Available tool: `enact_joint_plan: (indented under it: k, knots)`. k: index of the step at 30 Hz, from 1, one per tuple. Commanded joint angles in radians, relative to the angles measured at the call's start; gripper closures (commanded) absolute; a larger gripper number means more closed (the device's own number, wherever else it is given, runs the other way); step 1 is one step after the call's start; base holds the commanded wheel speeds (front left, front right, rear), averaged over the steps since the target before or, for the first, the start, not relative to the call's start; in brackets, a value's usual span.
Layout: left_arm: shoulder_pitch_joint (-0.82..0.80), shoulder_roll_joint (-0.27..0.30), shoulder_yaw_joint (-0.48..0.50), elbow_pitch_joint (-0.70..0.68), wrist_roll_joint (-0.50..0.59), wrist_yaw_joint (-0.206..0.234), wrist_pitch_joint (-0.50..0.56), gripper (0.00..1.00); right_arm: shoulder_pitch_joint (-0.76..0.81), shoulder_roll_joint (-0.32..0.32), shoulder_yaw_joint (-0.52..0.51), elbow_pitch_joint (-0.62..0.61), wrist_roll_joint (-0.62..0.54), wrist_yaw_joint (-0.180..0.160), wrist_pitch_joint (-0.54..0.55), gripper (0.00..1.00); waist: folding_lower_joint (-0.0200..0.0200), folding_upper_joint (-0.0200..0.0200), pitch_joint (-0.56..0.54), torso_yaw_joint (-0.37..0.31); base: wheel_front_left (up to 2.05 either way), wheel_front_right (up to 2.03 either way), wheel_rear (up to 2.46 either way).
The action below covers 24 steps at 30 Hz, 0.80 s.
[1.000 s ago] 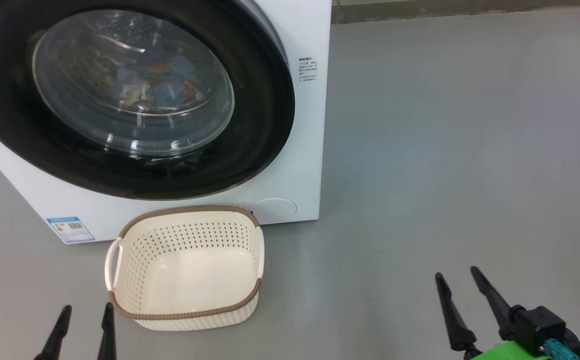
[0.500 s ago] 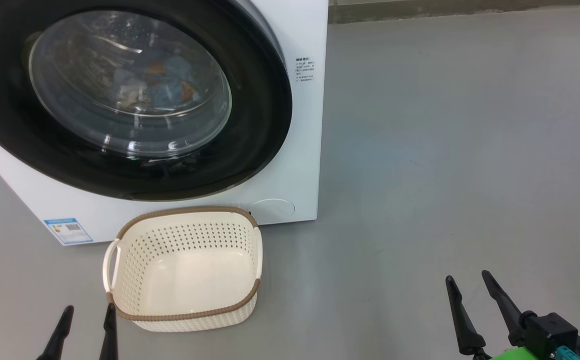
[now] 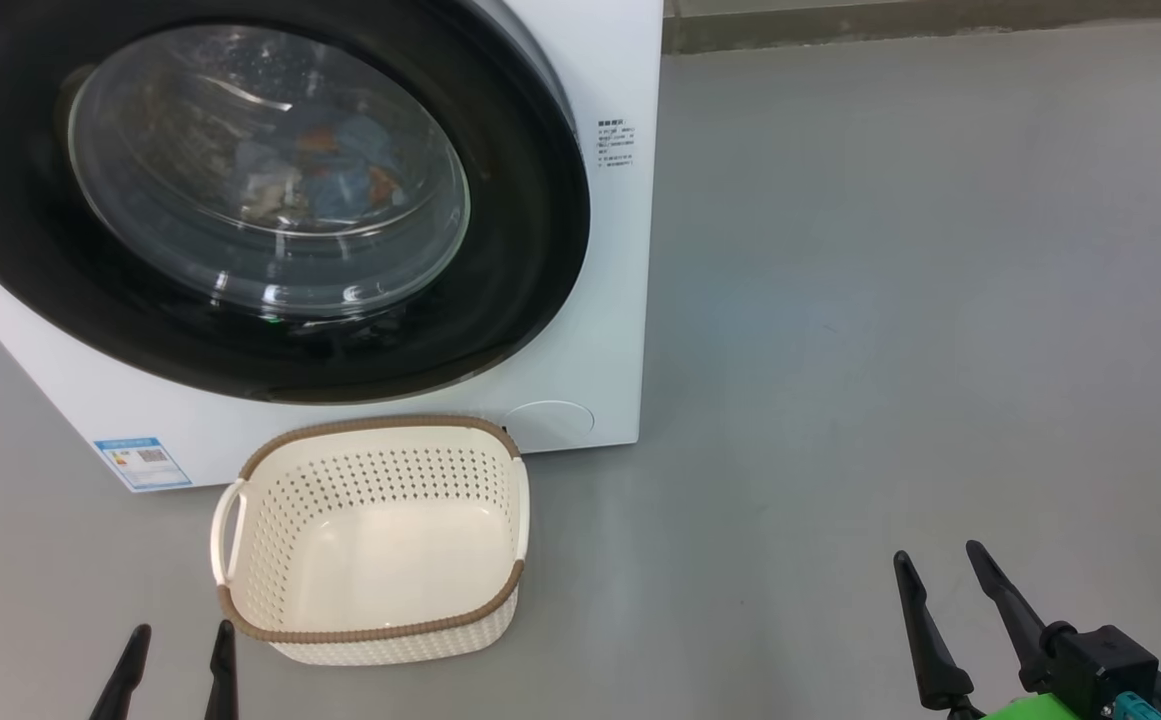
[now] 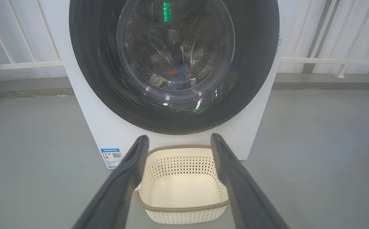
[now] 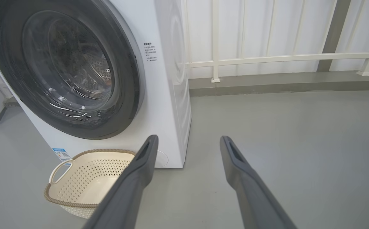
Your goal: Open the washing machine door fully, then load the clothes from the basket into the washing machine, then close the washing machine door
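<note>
The washing machine door (image 3: 525,230) is shut, its black rim flat against the front of the white washing machine (image 3: 620,320). Through the glass I can see the clothes (image 3: 340,180), blue with bits of orange, lying low in the drum. The basket (image 3: 370,428) sits on the grey floor (image 3: 890,300) just in front of the machine, below the door, with its cream bottom bare. A blue sticker (image 3: 142,462) marks the machine's lower corner beside it. The left gripper (image 3: 183,630) hovers close to the basket's near corner, its 2 fingers spread wide around nothing. The right gripper (image 3: 937,552) hangs well apart over the bare floor, also spread wide and holding nothing. A white railing (image 5: 267,58) runs behind the machine.
</note>
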Motion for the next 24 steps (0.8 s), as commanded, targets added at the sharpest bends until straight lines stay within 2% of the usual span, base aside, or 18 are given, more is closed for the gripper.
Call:
enact_joint_plan:
  k: [1,24]
  knots:
    - [-0.013,0.013,0.033,-0.022,-0.007,-0.002,-0.006,0.00,-0.019,-0.004,0.024,-0.023,-0.016,-0.006,-0.005,0.00,0.0000,0.0000,0.000,0.000,0.00,0.00,0.00]
    - [-0.017,0.011,0.029,-0.005,-0.011,-0.002,-0.006,0.00,-0.020,-0.004,0.031,-0.009,-0.019,-0.006,-0.005,0.00,0.0000,0.0000,-0.001,0.020,0.00,0.00,0.00]
